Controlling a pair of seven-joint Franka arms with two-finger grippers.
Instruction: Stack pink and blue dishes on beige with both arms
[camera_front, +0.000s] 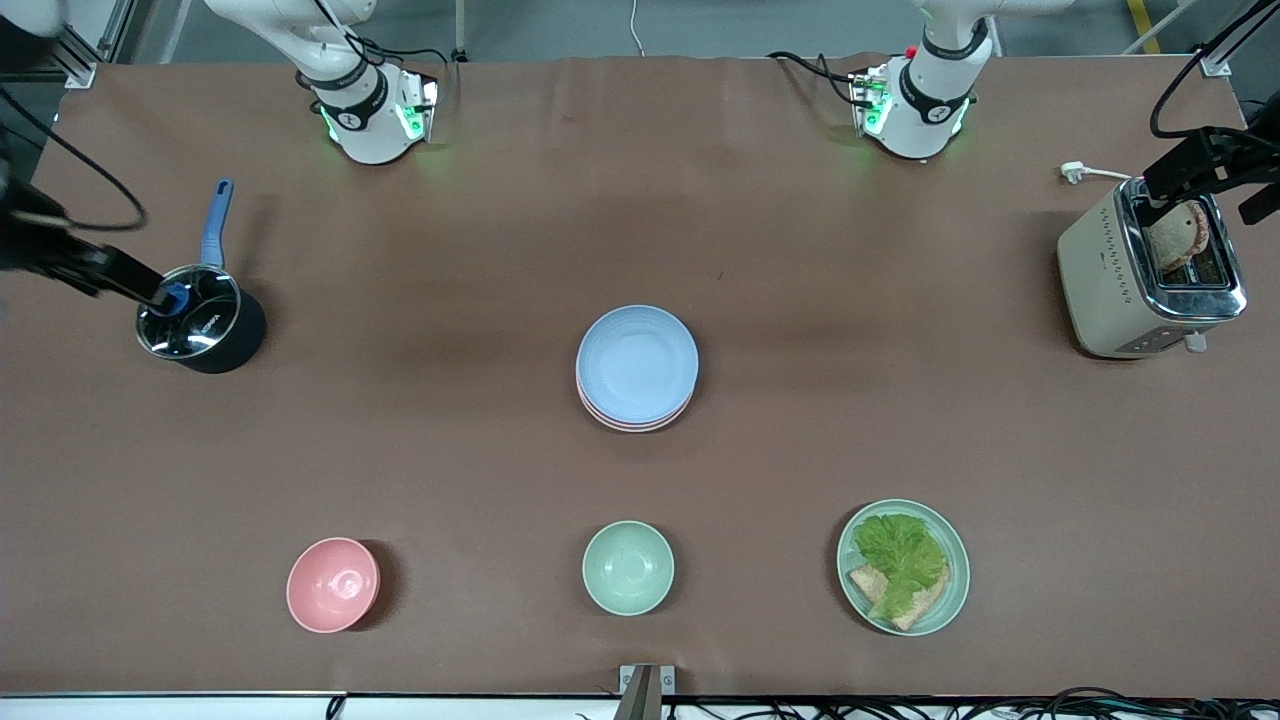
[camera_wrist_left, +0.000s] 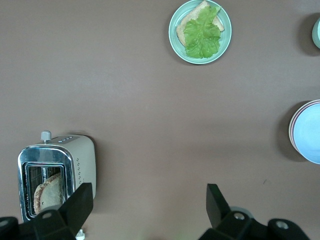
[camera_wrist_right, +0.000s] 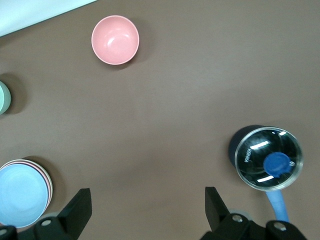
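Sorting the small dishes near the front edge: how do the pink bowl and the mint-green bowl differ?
The small round pink bowl sits toward the right arm's end of the table; the small round mint-green bowl sits mid-table, in line with the plate stack topped by the light blue plate. They differ in colour. Both are empty, upright and similar in size.

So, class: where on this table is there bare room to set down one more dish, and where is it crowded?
Bare cloth lies between the plate stack and the lidded pot, and between the stack and the toaster. Nearer the front camera it is crowded: pink bowl, green bowl and lettuce plate sit in a row, with gaps between them.
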